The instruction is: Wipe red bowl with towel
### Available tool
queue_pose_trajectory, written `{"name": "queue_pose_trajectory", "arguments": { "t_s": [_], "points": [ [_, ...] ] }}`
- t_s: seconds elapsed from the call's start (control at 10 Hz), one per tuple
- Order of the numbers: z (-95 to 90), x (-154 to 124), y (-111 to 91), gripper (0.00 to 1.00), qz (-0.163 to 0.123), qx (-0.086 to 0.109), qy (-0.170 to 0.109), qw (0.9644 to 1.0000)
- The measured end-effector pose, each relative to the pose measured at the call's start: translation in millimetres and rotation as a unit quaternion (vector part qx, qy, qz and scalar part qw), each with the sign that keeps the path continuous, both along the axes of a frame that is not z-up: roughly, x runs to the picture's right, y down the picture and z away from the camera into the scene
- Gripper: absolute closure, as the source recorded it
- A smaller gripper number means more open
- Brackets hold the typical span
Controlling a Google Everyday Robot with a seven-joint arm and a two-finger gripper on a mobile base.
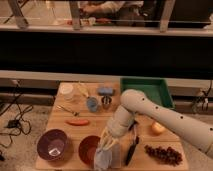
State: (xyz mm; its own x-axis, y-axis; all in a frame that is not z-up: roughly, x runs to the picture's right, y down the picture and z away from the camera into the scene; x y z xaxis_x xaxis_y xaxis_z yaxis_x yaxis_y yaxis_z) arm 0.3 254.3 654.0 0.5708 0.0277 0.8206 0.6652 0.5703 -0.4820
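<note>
The red bowl [88,148] sits at the table's front edge, right of a purple bowl. My gripper [107,141] hangs just above the red bowl's right rim, pointing down. It is shut on the pale grey-blue towel [103,158], which droops in a crumpled bundle over the bowl's right side and hides that part of the rim. My white arm [150,112] reaches in from the right.
A purple bowl [52,145] stands front left. A black-handled tool [131,148], grapes [162,154] and an orange fruit [158,128] lie to the right. A carrot-like piece [78,122], blue cup [92,104], metal cup [106,101], blue sponge [105,91] and green tray [150,90] are behind.
</note>
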Motion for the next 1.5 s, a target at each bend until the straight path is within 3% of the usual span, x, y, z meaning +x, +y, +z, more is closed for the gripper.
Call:
{"name": "queue_pose_trajectory", "arguments": {
  "t_s": [0.4,1.1,1.5],
  "points": [
    [-4.9,-21.2,5.6,0.98,-0.002,-0.006,-0.021,0.9998],
    [-32.1,-69.2,5.0,0.98,-0.012,0.000,-0.081,0.9966],
    [-18.1,-74.8,0.6,0.98,-0.010,-0.002,-0.077,0.9970]
  ]
}}
